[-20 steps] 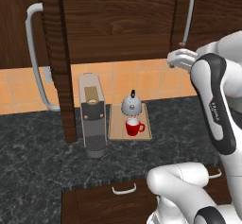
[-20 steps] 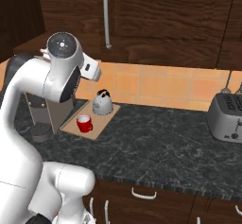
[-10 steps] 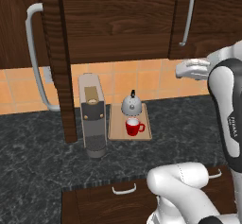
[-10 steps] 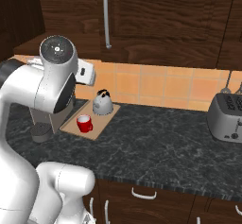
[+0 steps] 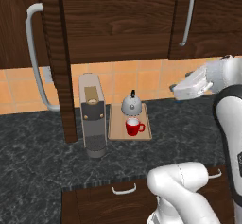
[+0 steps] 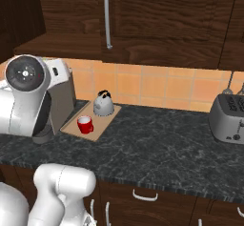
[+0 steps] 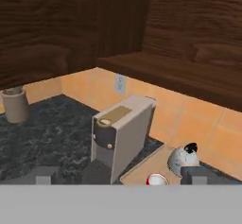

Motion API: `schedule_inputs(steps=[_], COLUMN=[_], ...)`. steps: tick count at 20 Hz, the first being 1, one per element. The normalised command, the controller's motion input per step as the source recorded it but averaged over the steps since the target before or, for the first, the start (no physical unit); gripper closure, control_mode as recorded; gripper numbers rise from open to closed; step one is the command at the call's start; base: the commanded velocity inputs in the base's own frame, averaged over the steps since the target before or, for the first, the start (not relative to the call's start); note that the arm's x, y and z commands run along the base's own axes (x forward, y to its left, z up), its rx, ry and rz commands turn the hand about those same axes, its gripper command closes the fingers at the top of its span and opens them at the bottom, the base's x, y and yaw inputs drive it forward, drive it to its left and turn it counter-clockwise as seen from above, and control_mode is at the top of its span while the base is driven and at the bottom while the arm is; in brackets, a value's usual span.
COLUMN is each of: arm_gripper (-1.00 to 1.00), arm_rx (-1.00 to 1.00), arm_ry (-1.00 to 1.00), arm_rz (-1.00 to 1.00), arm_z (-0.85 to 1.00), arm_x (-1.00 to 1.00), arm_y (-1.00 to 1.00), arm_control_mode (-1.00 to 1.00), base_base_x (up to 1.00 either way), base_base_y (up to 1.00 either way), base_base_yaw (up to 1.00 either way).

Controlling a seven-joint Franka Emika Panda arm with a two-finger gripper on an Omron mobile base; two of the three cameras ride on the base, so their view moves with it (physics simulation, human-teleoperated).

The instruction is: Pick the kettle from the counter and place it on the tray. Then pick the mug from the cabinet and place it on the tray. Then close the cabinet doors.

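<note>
Two items, kettle (image 5: 132, 105) and mug (image 5: 133, 126), on tray (image 5: 115, 128); gripper (image 5: 176, 91) wide open, empty; next: push left cabinet door (image 5: 59, 62) shut.

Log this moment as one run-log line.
kettle: on tray | mug: on tray | left cabinet door: open | end effector: open, empty, facing coffee machine

Glossy white rounded arm links, dark grey joint bands, and a round black joint cap.
</note>
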Motion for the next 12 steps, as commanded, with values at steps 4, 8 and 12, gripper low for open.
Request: schedule_inputs(steps=[4, 8, 12], arm_gripper=[-1.0, -1.0, -1.0], arm_rx=[-0.38, -0.31, -0.29], arm_ry=[-0.58, -0.45, -0.24], arm_rz=[0.33, 0.37, 0.34], arm_z=[-0.01, 0.22, 0.24], arm_x=[-0.58, -0.55, -0.55], arm_y=[0.62, 0.56, 0.72], arm_control_mode=[-1.0, -1.0, -1.0], base_base_x=[0.0, 0.0, 0.0], base_base_y=[0.0, 0.0, 0.0], base_base_yaw=[0.0, 0.0, 0.0])
